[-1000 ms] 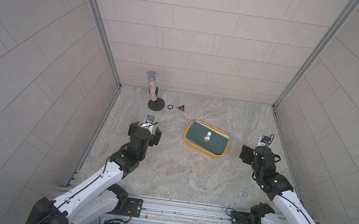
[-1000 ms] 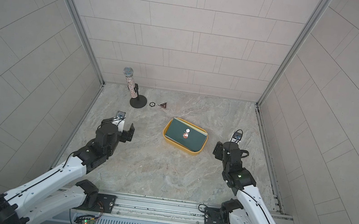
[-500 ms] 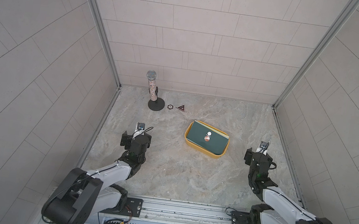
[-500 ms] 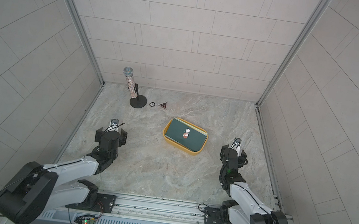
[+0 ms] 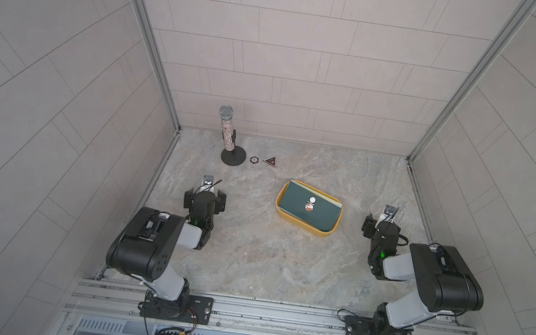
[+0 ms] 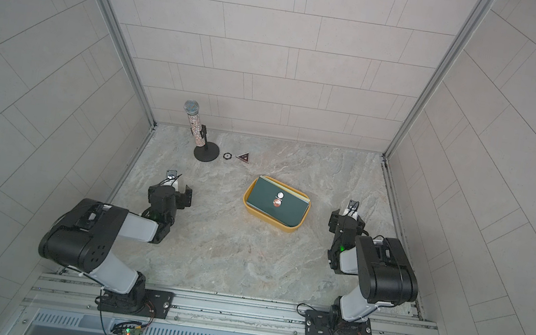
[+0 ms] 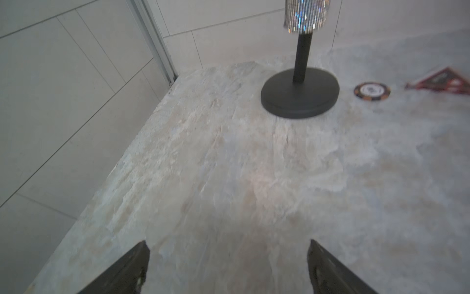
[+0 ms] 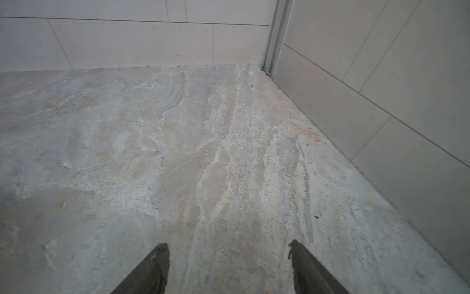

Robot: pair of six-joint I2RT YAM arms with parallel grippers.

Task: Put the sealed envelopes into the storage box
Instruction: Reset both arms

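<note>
Pale stone-patterned table (image 5: 264, 257), walled in by grey tile. Both top views show the storage box (image 5: 304, 228) near the middle, with the sealed envelopes (image 5: 293, 202) stacked inside it. A dark green one lies on top bearing two round stickers, and lighter edges peek out along the box's far side. Neither wrist view shows the box.

The left gripper (image 7: 227, 252) sits well to the left of the box, its jaws spread wide over bare stone with nothing between them. Its wrist camera catches the microphone stand (image 7: 300, 94), the round badge (image 7: 372, 91) and the triangular badge (image 7: 442, 81), all beyond the box's far left corner.

The right gripper (image 8: 227, 250) sits well to the right of the box, jaws parted and empty. Its wrist view shows only bare table and a wall corner.
</note>
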